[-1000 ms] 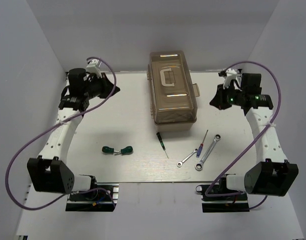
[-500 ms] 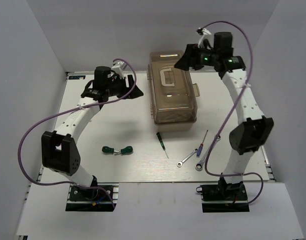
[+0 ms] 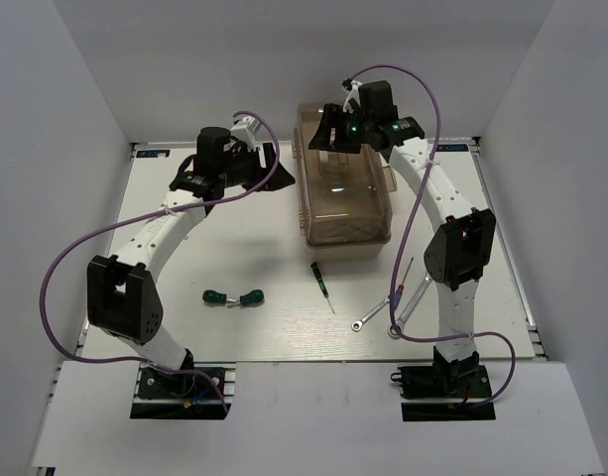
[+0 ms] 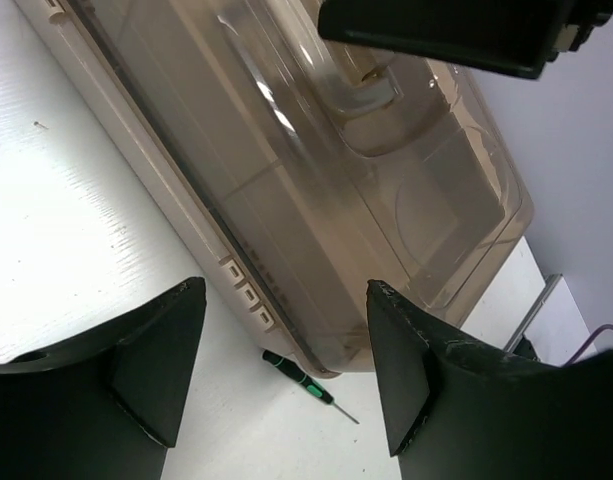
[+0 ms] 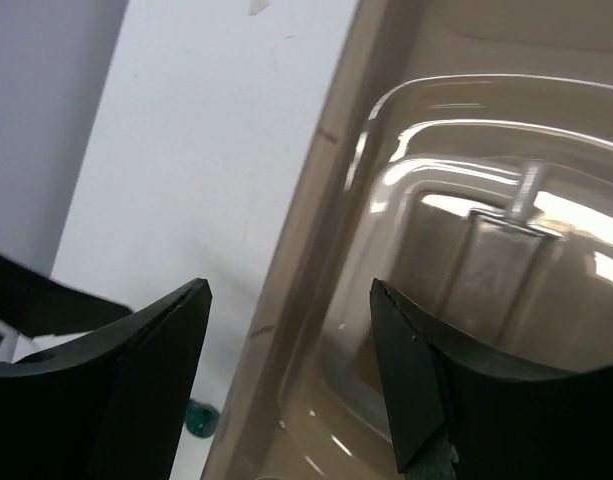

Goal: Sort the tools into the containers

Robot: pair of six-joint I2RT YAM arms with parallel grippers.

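Note:
The toolbox [image 3: 345, 193], beige with a translucent brown lid and handle, stands shut at the middle back. My left gripper [image 3: 281, 178] is open beside its left wall; in the left wrist view its jaws [image 4: 286, 290] frame the box's lower edge [image 4: 316, 180]. My right gripper [image 3: 329, 132] hovers open over the lid's far left corner [image 5: 466, 250]. On the table lie two green-handled screwdrivers [image 3: 233, 297], a black-handled one [image 3: 319, 277], a red/blue one [image 3: 399, 291] and two wrenches [image 3: 369, 317], [image 3: 396, 327].
The right arm's elbow [image 3: 460, 253] hangs over the larger wrench, partly hiding it. White walls close in the table [image 3: 214, 248] on the left, right and back. The black screwdriver [image 4: 296, 372] lies just in front of the toolbox.
Both arms have swung in from the outer sides of the table to the toolbox, the left to its left wall, the right over its lid.

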